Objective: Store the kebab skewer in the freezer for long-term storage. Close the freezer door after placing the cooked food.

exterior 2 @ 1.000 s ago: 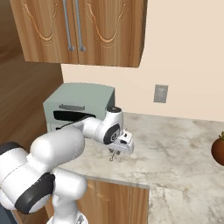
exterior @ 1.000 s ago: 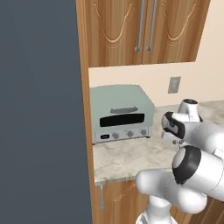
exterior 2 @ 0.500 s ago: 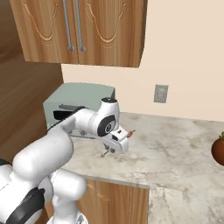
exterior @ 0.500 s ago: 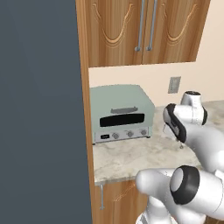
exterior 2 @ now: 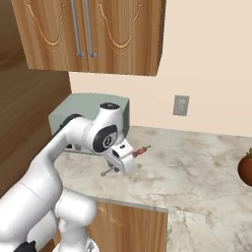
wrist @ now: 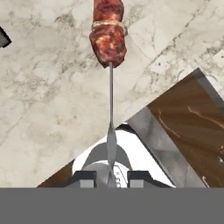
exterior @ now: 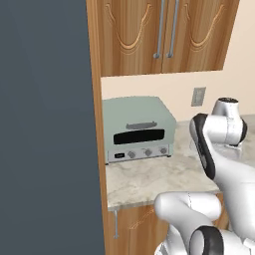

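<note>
Pincer [wrist: 111, 177] clamped on kebab skewer [wrist: 109, 39], arm bent low over marble counter [exterior 2: 197, 167]

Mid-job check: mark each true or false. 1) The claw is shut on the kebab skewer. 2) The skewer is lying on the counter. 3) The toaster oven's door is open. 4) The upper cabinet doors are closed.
1) True: the claw is shut on the kebab skewer.
2) False: it is held above the marble counter.
3) False: the toaster oven is closed.
4) True: the upper cabinet doors are closed.
</note>
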Tool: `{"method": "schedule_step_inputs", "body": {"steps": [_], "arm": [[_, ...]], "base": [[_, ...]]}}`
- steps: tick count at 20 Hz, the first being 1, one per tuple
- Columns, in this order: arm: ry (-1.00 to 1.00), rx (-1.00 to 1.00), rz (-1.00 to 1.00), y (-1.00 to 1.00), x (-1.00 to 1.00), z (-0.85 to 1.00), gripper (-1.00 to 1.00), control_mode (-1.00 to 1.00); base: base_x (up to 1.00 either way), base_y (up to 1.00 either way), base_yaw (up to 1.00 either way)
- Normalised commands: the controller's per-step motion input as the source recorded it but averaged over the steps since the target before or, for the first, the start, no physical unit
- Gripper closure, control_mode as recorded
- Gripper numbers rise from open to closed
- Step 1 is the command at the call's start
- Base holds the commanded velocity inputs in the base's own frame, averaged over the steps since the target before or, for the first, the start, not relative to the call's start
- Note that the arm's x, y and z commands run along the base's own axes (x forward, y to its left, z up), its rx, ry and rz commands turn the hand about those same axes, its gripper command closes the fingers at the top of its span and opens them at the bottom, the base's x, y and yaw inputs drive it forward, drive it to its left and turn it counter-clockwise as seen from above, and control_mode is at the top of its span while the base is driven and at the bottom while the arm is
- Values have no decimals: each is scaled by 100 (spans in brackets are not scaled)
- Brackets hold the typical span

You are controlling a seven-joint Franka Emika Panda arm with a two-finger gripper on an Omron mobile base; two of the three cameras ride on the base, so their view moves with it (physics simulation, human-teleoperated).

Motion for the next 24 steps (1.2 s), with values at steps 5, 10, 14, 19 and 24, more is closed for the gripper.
{"method": "schedule_step_inputs", "body": {"steps": [5, 10, 14, 19, 24], "arm": [[-6, 0, 2, 48, -24, 40, 100, -100], [-4, 0, 12, 39, -24, 20, 100, -100], [-15, 0, 25, 10, -19, 31, 100, -100], [-12, 0, 29, 6, -12, 33, 100, -100], [0, -3, 17, 51, 0, 1, 100, -100]], "base": [[0, 0, 0], [0, 0, 0], [0, 0, 0], [0, 0, 0], [0, 0, 0]]}}
